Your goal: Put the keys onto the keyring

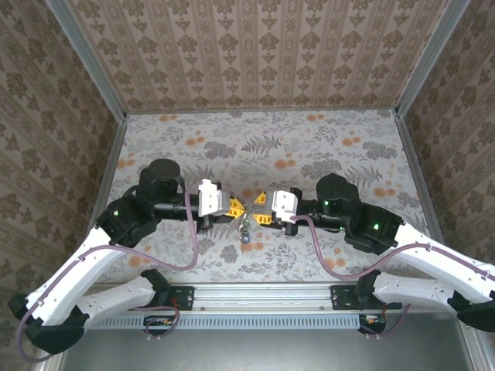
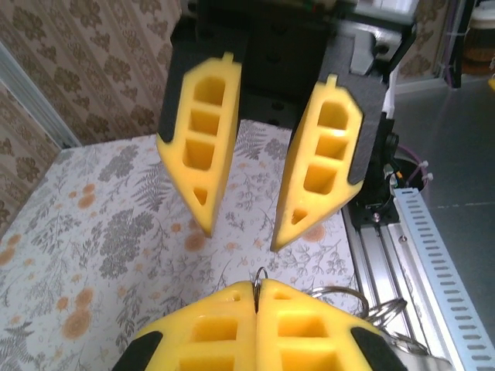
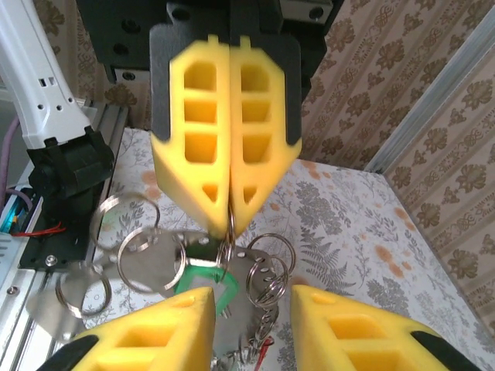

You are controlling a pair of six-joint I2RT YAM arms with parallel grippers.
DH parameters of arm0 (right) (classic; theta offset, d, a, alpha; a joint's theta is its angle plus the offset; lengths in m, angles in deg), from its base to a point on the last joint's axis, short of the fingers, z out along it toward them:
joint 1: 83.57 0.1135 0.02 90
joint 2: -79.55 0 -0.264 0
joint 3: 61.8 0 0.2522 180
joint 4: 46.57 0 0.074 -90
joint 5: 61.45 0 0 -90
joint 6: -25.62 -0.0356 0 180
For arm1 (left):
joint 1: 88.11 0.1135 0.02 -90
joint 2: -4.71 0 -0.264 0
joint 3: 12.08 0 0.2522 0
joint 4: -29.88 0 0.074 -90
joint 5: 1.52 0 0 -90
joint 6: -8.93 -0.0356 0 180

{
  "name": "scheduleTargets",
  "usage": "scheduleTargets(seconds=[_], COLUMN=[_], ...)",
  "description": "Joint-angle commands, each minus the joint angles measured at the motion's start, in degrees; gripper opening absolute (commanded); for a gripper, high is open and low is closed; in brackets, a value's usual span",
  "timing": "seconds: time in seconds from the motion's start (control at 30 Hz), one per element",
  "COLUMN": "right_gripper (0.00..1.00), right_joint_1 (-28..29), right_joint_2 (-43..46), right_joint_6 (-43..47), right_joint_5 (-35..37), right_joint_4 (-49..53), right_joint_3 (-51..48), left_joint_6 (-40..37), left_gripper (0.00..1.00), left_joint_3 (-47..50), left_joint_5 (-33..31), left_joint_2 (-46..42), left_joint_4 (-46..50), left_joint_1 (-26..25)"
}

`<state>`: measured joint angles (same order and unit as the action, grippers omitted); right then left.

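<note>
My left gripper (image 2: 257,284) is shut on the keyring (image 2: 260,273), a thin metal ring that sticks up from between its yellow fingertips. Seen from the right wrist, the same left gripper (image 3: 230,226) pinches the keyring (image 3: 230,232) from above. Below the ring hang a green-headed key (image 3: 207,282), several split rings and a flat metal tag. A red piece (image 3: 261,354) dangles lower on a chain. My right gripper (image 3: 249,297) is open, its fingers on either side of the bunch without touching it. From above, the two grippers meet tip to tip and the keys (image 1: 246,232) hang under them.
The flowered table top (image 1: 309,154) lies under both arms. An aluminium rail (image 1: 263,294) runs along the near edge, in front of the hanging bunch. Patterned walls (image 1: 255,54) close in the back and sides. Loose split rings (image 3: 124,220) swing on the rail side.
</note>
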<state>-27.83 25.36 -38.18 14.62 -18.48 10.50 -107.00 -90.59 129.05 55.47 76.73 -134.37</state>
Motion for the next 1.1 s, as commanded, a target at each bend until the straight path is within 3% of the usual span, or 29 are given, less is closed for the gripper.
scheduleTargets(seconds=[0.0, 0.43, 1.07], right_gripper=[0.32, 0.34, 0.18], right_joint_1=[0.24, 0.24, 0.15], right_joint_2=[1.33, 1.03, -1.22], right_joint_6=[-1.50, -2.64, -3.34], right_joint_5=[-2.05, -6.84, -9.66], right_joint_4=[-1.84, -6.84, -6.82], right_joint_3=[-1.17, -1.68, 0.75], left_joint_6=[2.15, 3.87, 3.83], left_gripper=[0.00, 0.00, 0.00], left_joint_3=[0.71, 1.68, 1.99], left_joint_5=[6.87, 10.01, 9.34], left_joint_2=[-1.68, -1.65, -2.20], left_joint_4=[-4.57, -6.61, -6.18], left_joint_1=[1.46, 2.49, 2.50])
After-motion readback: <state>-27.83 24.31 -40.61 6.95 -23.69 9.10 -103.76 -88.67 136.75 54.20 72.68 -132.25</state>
